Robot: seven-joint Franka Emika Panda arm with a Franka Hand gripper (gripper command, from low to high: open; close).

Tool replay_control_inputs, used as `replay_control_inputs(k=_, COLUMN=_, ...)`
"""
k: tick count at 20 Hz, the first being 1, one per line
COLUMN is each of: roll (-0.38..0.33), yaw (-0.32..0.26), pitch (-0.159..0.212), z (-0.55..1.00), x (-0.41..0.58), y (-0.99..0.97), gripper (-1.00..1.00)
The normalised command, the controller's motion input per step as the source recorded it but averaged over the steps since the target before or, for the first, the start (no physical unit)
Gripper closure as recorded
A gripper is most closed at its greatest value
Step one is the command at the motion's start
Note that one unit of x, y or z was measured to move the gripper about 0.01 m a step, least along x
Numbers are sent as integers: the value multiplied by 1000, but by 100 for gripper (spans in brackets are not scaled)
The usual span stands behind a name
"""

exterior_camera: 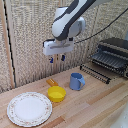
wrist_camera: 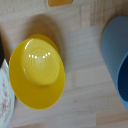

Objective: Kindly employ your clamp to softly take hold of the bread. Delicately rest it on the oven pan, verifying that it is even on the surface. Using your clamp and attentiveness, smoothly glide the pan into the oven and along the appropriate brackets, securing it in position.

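Clamp [exterior_camera: 56, 59] hovering, fingers spread, empty; I see bread [exterior_camera: 51, 82] well below it, near yellow bowl [exterior_camera: 56, 93].

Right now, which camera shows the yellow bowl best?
The wrist view. It looks straight down on the yellow bowl, which fills much of the picture, so its round rim and shiny inside are plain. The exterior view shows the same bowl small, between the plate and the blue cup, below the hand.

Gripper [exterior_camera: 56, 59] high above bread [exterior_camera: 51, 82], yellow bowl [exterior_camera: 56, 93], blue cup [exterior_camera: 76, 81]; oven [exterior_camera: 112, 56] at the exterior view's right.
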Motion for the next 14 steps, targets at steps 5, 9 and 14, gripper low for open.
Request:
replay_control_inputs(k=5, roll=-25, yaw=1, pitch=74, z=-319, x=306, y=4, gripper=-100)
replay_control_inputs(k=9, roll=-33, yaw=22, pitch=73, z=-303, x=269, y=0, gripper=-100)
replay_control_inputs(k=14, roll=-20, yaw=30, pitch=41, z=-254, x=294, y=0, gripper=-100)
